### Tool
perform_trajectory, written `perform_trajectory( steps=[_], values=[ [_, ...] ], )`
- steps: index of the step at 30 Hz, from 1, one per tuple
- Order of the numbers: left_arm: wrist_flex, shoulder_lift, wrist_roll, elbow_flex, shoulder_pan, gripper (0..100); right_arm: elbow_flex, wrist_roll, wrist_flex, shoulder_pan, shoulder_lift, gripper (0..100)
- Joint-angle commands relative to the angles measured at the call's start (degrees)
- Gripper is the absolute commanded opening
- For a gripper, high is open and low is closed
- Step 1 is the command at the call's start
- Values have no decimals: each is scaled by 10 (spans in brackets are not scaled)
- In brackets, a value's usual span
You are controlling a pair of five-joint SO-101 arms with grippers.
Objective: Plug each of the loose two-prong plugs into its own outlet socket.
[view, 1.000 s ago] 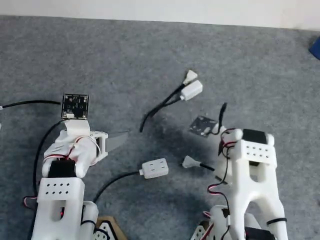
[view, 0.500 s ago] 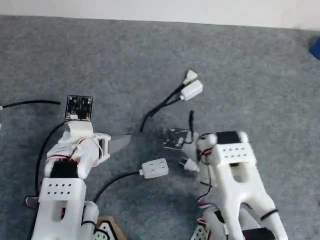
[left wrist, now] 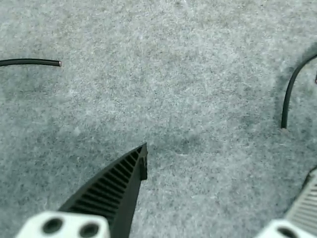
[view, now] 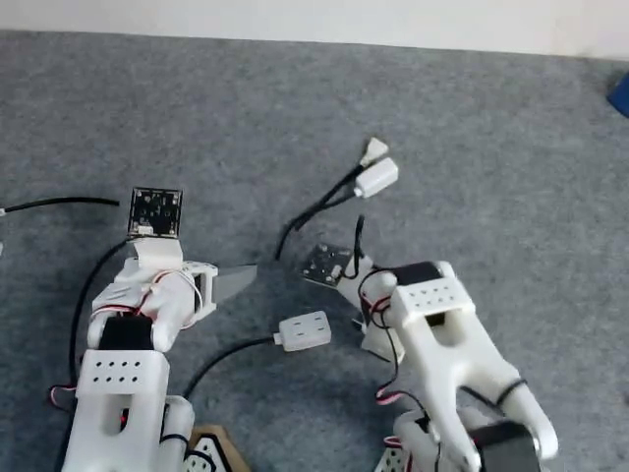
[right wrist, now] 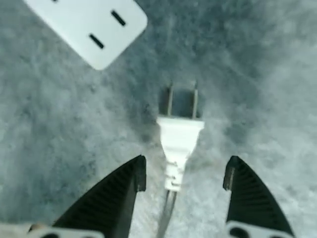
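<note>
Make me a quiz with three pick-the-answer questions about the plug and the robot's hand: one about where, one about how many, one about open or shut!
1. Where does the white two-prong plug lie?
A) between the right gripper's fingers
B) under a book
C) inside a cup

2. How many metal prongs does the plug have?
A) four
B) three
C) two

3. How is the right gripper?
A) shut tight on the plug
B) open
C) shut on the cord

Answers:
1 A: in the right wrist view, one dark finger stands on each side of the plug.
2 C: two prongs stick out of its white body.
3 B: there is a gap between each finger and the plug.
</note>
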Motion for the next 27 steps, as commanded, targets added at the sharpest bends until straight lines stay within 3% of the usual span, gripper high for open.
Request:
perform_trajectory(
  steps=[1,9,17,22,27],
  values=[
    [-10,3,3,-2,9,463,-4,-8,-20,4,36,194],
    [-10,3,3,-2,10,463,-4,-10,-18,6,40,4],
    [2,3,2,-7,12,463,-95,-113,105,1,-93,6],
    [141,3,1,-88,58,466,-175,-150,219,-87,-137,6],
    [163,2,4,-108,87,465,-211,-233,196,-192,-139,6]
  ],
)
